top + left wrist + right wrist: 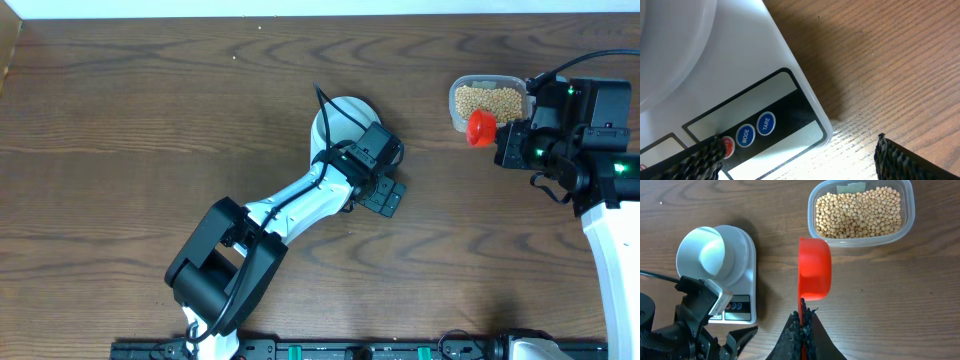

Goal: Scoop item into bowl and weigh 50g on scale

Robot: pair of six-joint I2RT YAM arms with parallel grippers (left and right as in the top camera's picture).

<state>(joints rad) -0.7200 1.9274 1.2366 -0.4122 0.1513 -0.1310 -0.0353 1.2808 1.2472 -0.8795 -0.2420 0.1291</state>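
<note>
From above, the bowl is seen beside the left fingers, and the beans beside the right fingers. At the left wrist, the scale is seen under fingers spread wide, with nothing held. At the right wrist, a red scoop is gripped by fingers closed tight, with the beans just ahead.

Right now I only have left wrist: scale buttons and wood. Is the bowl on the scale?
Observer: Yes, the bowl sits on the scale, and it is empty.
Operator: Right arm?
Observer: The right gripper is shut on the handle of the scoop. There are no beans in the scoop.
Operator: Where's the supply?
Observer: The beans lie in an open tub just past the scoop, on the right arm's side of the table.
</note>
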